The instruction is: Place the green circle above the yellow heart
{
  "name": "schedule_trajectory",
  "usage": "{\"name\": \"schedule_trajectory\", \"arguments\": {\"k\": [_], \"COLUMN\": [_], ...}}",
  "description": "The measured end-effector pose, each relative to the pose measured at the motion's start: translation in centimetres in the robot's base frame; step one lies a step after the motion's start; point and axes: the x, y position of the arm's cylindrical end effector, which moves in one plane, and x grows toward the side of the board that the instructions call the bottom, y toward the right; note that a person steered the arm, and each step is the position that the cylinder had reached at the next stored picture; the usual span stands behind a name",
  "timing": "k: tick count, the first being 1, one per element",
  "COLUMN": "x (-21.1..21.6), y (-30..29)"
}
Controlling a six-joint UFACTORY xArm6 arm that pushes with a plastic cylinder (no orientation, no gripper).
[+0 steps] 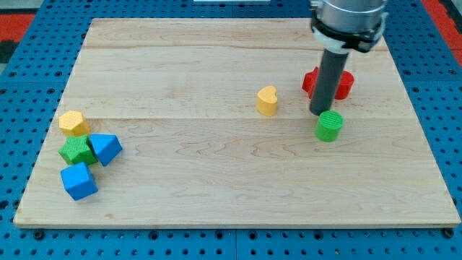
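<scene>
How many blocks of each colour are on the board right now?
Yellow: 2, a heart and a block
Green: 2, the circle and a block
Blue: 2
Red: 2
Total: 8
My tip sits just behind the green circle.

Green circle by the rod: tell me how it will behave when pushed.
The green circle stands upright on its flat end, so it will probably slide rather than roll. Its side is round and ribbed, so my tip, just behind and left of it, may slip off unless it pushes on centre. It looks squat, so tipping seems unlikely.
</scene>
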Motion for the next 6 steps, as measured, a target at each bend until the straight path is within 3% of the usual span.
{"name": "schedule_trajectory", "arguments": {"k": [1, 2, 3, 4, 5, 6], "x": [-0.5, 4.5, 5.5, 5.6, 5.3, 1.0], "y": [4.6, 3.0, -4.7, -2.3, 4.3, 8.7]}}
